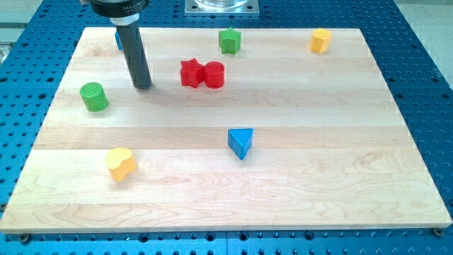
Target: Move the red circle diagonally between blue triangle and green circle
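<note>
Your tip (143,86) rests bare on the board, holding nothing, left of the red star (189,73), which touches the red circle (214,74).

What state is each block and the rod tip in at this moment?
Red circle block: flat on board, touching red star.
Red star block: beside red circle.
Green circle block: alone.
Blue triangle block: alone.
Green star block: alone.
Yellow heart block: alone.
Yellow hexagon block: alone.
My tip: touching no block.
</note>
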Controlling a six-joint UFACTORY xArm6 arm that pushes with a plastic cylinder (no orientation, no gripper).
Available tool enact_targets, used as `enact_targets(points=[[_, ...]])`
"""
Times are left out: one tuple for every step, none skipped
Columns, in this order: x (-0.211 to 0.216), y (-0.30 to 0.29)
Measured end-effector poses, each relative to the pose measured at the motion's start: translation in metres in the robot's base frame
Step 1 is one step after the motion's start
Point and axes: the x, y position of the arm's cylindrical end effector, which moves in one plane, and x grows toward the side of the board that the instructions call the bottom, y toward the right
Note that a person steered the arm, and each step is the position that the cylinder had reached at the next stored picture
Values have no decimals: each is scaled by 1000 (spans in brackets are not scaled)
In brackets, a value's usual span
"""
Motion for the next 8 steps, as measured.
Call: enact_targets(points=[[0, 4], [-27, 32], [-59, 68], [-58, 118], [-34, 151], [-9, 150], [20, 147], [32, 111]])
